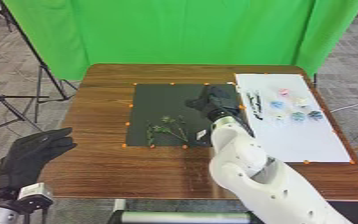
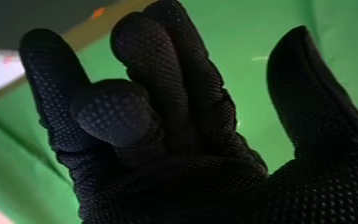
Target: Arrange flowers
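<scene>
Brown wooden tabletop offers passage left of the black rectangular mat; green leafy stems obstruct the mat's near half.

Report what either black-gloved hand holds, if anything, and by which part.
Nothing is held: the right hand is empty over the black rectangular mat, and the left hand is empty too.

1. Light in the head view is bright and spread out.
2. The white sheet shines the most.
3. The right hand looks very dark in both views.
4. In the right wrist view, the green cloth is bright, with darker stripes in its folds.
</scene>
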